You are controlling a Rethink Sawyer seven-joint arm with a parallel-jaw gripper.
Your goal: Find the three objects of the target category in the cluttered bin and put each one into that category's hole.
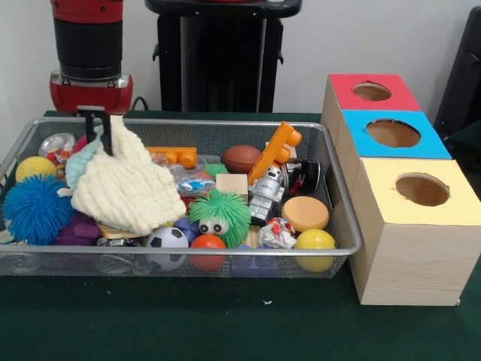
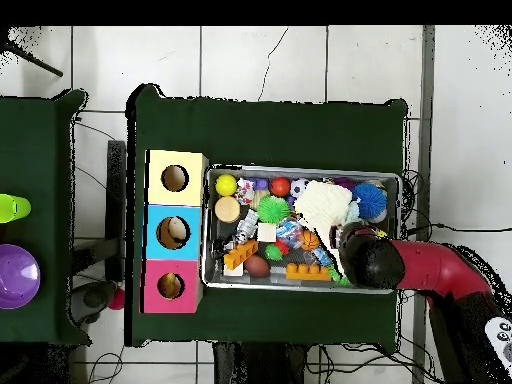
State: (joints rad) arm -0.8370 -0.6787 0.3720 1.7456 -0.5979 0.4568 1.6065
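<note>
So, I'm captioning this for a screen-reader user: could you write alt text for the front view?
A robot gripper pinches a cream cloth above a wire-mesh bin crowded with toys, including blue and green puffer balls. To the right stand wooden boxes, red-topped with its hole, blue-topped, and yellow-topped.

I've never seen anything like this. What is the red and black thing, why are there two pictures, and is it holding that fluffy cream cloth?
The red and black thing is a robot arm. One picture looks across the table at it; the other looks straight down from above. On the green table sits a wire mesh bin full of toys: a green puffer ball with eyes, a blue puffer ball, yellow balls, a small football, orange bricks. Beside it stand three wooden boxes, each with a round hole: red top, blue, yellow. The gripper has its dark fingers at the top of the cream cloth, which hangs drawn up in a peak, so it seems pinched and lifted.
</note>
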